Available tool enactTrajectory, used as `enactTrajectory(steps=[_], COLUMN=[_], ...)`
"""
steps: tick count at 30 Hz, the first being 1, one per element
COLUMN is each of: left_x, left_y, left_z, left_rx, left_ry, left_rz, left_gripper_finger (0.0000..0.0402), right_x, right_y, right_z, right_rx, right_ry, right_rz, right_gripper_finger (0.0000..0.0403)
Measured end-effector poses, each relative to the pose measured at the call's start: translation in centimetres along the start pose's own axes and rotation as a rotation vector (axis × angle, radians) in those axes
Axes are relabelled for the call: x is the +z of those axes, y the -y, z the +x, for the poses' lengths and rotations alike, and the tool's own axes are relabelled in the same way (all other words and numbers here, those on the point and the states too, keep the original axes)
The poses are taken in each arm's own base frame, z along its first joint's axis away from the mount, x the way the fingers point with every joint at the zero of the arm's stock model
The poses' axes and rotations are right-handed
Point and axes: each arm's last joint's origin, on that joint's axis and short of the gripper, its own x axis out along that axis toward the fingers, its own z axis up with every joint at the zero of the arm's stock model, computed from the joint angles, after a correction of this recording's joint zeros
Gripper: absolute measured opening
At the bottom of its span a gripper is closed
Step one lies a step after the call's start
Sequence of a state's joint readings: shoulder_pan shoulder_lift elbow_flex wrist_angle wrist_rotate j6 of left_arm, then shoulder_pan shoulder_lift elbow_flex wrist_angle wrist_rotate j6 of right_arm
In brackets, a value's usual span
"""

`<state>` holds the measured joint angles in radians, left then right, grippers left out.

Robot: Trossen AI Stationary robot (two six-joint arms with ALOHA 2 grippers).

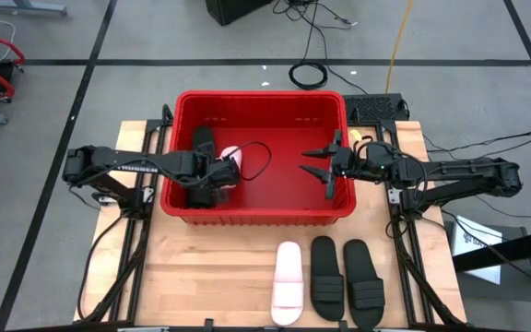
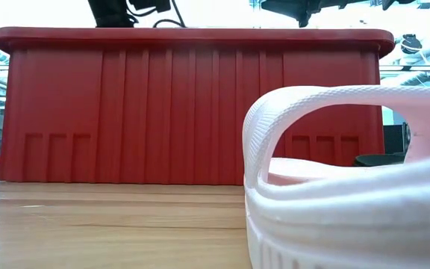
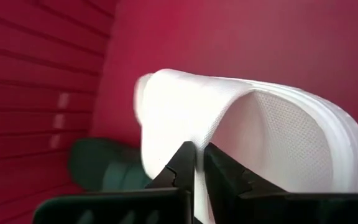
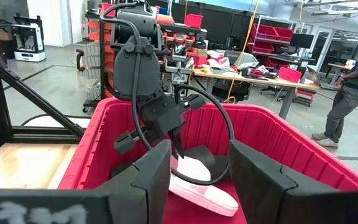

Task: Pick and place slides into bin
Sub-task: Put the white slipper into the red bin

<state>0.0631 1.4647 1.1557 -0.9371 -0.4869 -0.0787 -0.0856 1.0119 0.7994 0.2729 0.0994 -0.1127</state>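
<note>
The red bin [image 1: 256, 95] stands at the far middle of the table; it fills the low view [image 2: 163, 112]. My left gripper [image 1: 227, 171] reaches down into its left part and is shut on a white slide [image 1: 233, 158]. A black slide [image 1: 203, 143] lies in the bin beside it. My right gripper [image 1: 310, 161] hangs open and empty over the bin's right part. One white slide [image 1: 289, 281] and two black slides [image 1: 325, 275] [image 1: 364, 284] lie flat on the table near its front edge. My left gripper pinches the free edge of the white slide's strap [image 3: 199, 138] between its two fingers. The fingers come from above, slanting down into the bin [image 4: 173, 146]. The slide [image 4: 197, 182] lies low in the bin below the fingers, beside the black slide [image 4: 204, 154].
The bin's tall red walls [image 4: 104, 143] enclose both grippers' working space. The near white slide [image 2: 334, 202] blocks much of the low view. Cables lie on the floor beyond the table. A person [image 4: 353, 81] stands far off in the room.
</note>
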Motion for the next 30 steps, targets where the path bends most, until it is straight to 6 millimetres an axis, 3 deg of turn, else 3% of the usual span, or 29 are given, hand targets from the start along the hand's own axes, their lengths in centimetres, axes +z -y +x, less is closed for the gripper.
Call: enactTrajectory(steps=[9, 23, 30], left_x=[0.0, -0.1, 0.8], left_y=[0.4, -0.3, -1.9], left_z=[0.0, 0.4, -2.6], left_rx=[-0.144, -0.341, -0.353], left_ry=[-0.013, -0.055, 0.081], left_rz=[-0.002, -0.098, -0.104], left_gripper_finger=[0.0048, 0.0169, 0.0188], right_x=[0.0, 0.0, 0.0], right_y=[0.0, 0.0, 0.0], right_z=[0.0, 0.0, 0.0], right_rx=[0.0, 0.0, 0.0], right_ry=[0.0, 0.0, -0.001], right_rz=[-0.001, -0.003, -0.004], right_gripper_finger=[0.0153, 0.0153, 0.0153])
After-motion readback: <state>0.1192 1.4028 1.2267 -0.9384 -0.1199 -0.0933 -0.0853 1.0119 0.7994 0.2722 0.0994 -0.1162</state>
